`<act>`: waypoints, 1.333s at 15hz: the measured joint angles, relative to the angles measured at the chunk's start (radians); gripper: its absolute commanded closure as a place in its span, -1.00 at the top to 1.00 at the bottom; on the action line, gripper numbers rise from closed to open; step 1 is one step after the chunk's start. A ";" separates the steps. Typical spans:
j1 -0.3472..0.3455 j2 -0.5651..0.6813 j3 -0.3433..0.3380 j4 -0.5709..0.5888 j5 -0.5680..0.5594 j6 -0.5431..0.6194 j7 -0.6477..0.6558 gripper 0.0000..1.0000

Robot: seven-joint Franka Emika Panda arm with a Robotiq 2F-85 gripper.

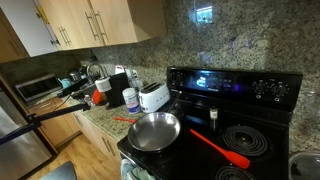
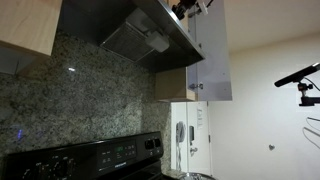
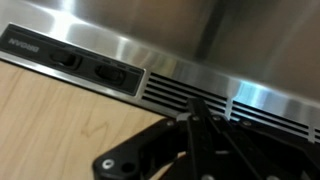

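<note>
My gripper (image 3: 196, 115) is raised high, close to the stainless range hood (image 3: 150, 30). Its dark fingers lie together and hold nothing. In the wrist view they point at the hood's vent slats (image 3: 185, 95), just right of two black rocker switches (image 3: 88, 66). A light wood cabinet face (image 3: 50, 125) lies beside the hood. In an exterior view the gripper (image 2: 188, 10) shows only as a dark shape at the top edge, above the hood (image 2: 150, 35) and next to a white upper cabinet (image 2: 210, 55).
Below is a black stove (image 1: 235, 85) with a steel frying pan (image 1: 155, 130) and a red spatula (image 1: 218, 148) on it. A white toaster (image 1: 153, 96), jars and a microwave (image 1: 35, 88) stand on the granite counter. A black boom stand (image 2: 300, 75) reaches in at the side.
</note>
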 measured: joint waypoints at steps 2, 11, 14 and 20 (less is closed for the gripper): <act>-0.017 -0.001 0.000 -0.001 0.000 -0.015 0.000 -0.96; -0.092 -0.060 0.003 -0.002 0.004 -0.209 -0.114 -0.97; -0.125 -0.083 0.003 -0.006 0.007 -0.247 -0.137 -0.97; -0.204 -0.136 0.003 -0.069 0.053 -0.311 -0.196 -0.96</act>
